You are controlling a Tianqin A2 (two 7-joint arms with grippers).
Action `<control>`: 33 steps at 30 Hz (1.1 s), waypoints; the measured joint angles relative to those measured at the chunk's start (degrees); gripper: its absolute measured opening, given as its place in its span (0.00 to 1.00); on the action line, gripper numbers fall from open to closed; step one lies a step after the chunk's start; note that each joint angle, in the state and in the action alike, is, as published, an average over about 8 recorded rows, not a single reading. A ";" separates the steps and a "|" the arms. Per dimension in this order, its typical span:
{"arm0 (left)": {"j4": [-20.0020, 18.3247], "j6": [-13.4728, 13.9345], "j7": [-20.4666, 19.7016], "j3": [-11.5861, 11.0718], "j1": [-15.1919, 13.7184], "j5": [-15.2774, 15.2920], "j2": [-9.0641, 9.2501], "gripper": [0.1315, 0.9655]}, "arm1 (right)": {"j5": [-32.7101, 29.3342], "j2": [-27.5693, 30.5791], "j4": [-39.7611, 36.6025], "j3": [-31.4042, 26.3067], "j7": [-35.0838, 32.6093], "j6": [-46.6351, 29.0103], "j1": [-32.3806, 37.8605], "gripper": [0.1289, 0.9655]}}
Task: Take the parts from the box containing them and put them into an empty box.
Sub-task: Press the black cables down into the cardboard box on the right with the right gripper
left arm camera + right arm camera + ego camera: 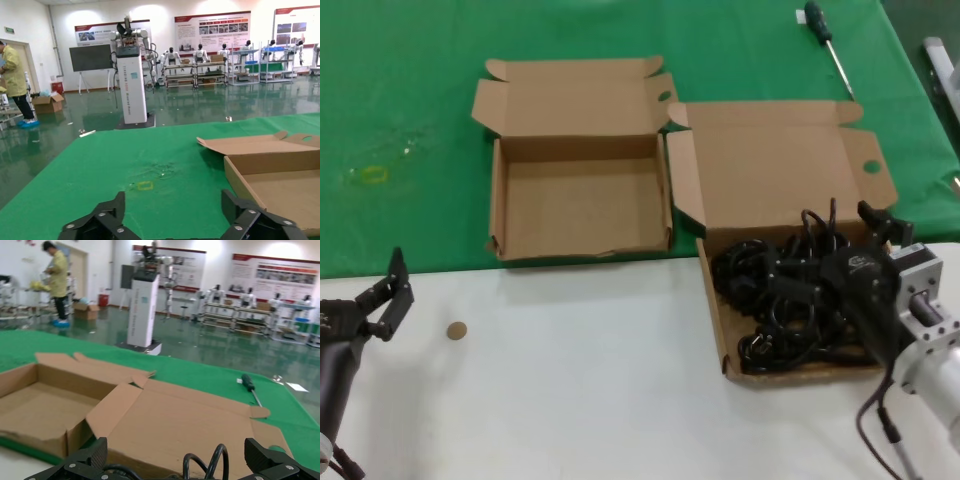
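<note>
Hovering wide open over the cables (pixel 790 295) heaped in the larger box (pixel 720 330) at the tabletop's right edge, the right gripper (pixel 798 283) grips nothing, apparently poised to grab; left gripper (pixel 392 293) is closing near the left edge.

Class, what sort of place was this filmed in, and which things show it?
Probably a robotics lab or showroom: humanoid robots line the back wall, display boards hang above them, and shelving racks stand nearby.
</note>
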 joint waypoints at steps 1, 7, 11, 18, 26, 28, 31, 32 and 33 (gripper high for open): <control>0.00 0.00 0.00 0.00 0.00 0.00 0.00 0.74 | 0.15 0.95 0.11 -0.33 0.15 -0.25 0.00 1.00; 0.00 0.00 0.00 0.00 0.00 0.00 0.00 0.61 | -0.05 6.74 0.53 -1.30 1.04 -3.38 0.71 1.00; 0.00 0.00 0.00 0.00 0.00 0.00 0.00 0.48 | -1.26 10.78 0.31 -1.75 1.34 -6.57 1.92 1.00; 0.00 0.00 0.00 0.00 0.00 0.00 0.00 0.30 | -3.62 16.41 -0.84 -1.16 -1.81 -14.45 4.38 1.00; 0.00 0.00 0.00 0.00 0.00 0.00 0.00 0.15 | -5.01 21.82 -1.79 0.26 -9.96 -25.83 7.71 1.00; 0.00 0.00 0.00 0.00 0.00 0.00 0.00 0.11 | -5.22 22.94 -2.11 0.39 -12.64 -28.82 8.60 1.00; 0.00 0.00 0.00 0.00 0.00 0.00 0.00 0.09 | -5.60 24.38 -2.71 0.33 -16.81 -33.11 10.03 1.00; 0.00 0.00 0.00 0.00 0.00 0.00 0.00 0.09 | -5.74 24.80 -2.95 0.24 -18.22 -34.48 10.57 1.00; 0.00 0.00 0.00 0.00 0.00 0.00 0.00 0.09 | -5.88 25.16 -3.21 0.13 -19.57 -35.75 11.13 1.00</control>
